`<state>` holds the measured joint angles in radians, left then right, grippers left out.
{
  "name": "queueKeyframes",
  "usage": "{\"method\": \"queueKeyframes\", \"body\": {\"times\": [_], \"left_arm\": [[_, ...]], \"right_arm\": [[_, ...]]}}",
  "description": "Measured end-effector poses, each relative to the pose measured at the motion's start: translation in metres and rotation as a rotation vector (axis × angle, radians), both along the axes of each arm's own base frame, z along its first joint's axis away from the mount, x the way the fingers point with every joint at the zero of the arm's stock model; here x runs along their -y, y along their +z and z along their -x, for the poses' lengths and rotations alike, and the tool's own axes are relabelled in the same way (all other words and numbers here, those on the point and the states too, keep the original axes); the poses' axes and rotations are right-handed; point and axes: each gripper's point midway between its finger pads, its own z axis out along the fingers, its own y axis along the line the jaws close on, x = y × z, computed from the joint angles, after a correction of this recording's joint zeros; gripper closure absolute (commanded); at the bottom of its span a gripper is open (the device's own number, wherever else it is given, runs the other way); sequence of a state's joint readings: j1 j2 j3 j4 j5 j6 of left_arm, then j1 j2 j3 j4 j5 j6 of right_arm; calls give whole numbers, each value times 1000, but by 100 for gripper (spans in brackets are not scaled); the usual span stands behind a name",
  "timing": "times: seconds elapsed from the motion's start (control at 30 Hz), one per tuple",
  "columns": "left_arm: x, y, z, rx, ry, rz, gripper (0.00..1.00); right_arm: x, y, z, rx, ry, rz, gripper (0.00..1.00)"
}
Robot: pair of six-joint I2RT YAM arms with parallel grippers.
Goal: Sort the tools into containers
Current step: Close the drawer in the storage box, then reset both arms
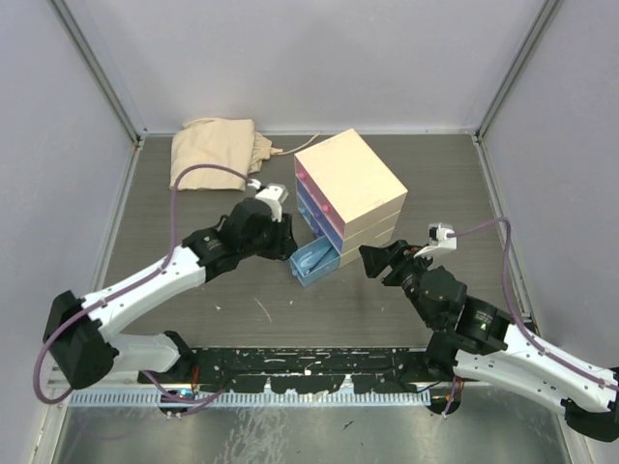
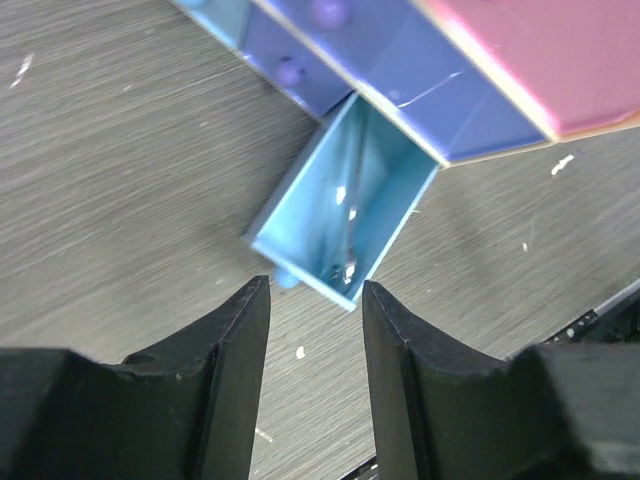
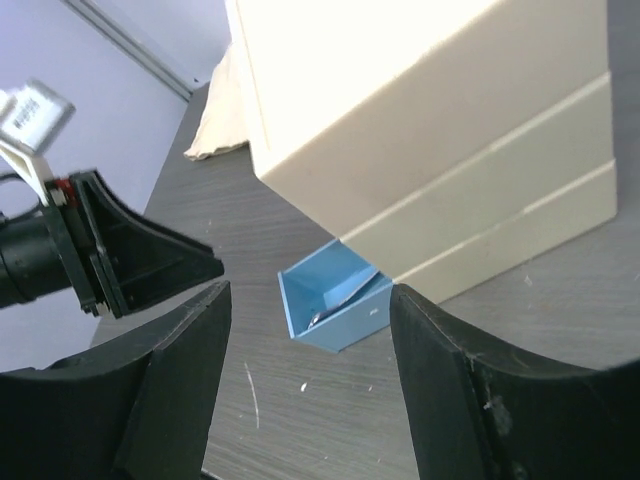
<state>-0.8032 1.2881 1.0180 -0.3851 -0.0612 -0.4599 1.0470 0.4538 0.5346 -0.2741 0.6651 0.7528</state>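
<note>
The cream chest (image 1: 350, 186) stands in the middle of the tabletop (image 1: 242, 300), and a beige cloth (image 1: 215, 153) lies at the far left. The pink drawer (image 2: 560, 50) and the blue drawer (image 2: 400, 70) are closed. The light-blue drawer (image 1: 314, 259), the lowest one, is pulled out toward the near left. Inside it lies something shiny of metal (image 2: 347, 245), probably a tool, but I cannot tell which.

The left gripper (image 2: 315, 290) hangs well above the drawer's front edge. Its jaws are apart and nothing is between them. The right gripper (image 3: 310, 292) is near the chest on the right side, with its jaws wide apart and empty.
</note>
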Motion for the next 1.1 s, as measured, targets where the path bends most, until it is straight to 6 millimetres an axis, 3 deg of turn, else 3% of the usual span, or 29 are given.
{"method": "queueKeyframes", "body": {"times": [0.23, 0.4, 0.5, 0.6, 0.8, 0.9, 1.1], "left_arm": [[-47, -24, 11, -24, 124, -4, 53], [-61, -51, 24, -77, 160, -26, 51], [-67, -60, 30, -92, 177, -30, 48], [-69, -65, 32, -100, 193, -22, 45], [-70, -80, 35, -130, 214, -19, 40], [-67, -86, 32, -146, 223, -14, 36], [-61, -103, 30, -183, 243, -7, 33]], "right_arm": [[-1, 59, -16, 60, -19, 213, 32], [-5, 78, -53, 39, -32, 388, 32], [12, 72, -88, -14, -63, 457, 31], [32, 66, -112, -65, -78, 487, 31], [67, 72, -155, -109, -61, 427, 30], [72, 68, -173, -127, -13, 384, 29], [66, 36, -193, -204, 97, 321, 28]]}}
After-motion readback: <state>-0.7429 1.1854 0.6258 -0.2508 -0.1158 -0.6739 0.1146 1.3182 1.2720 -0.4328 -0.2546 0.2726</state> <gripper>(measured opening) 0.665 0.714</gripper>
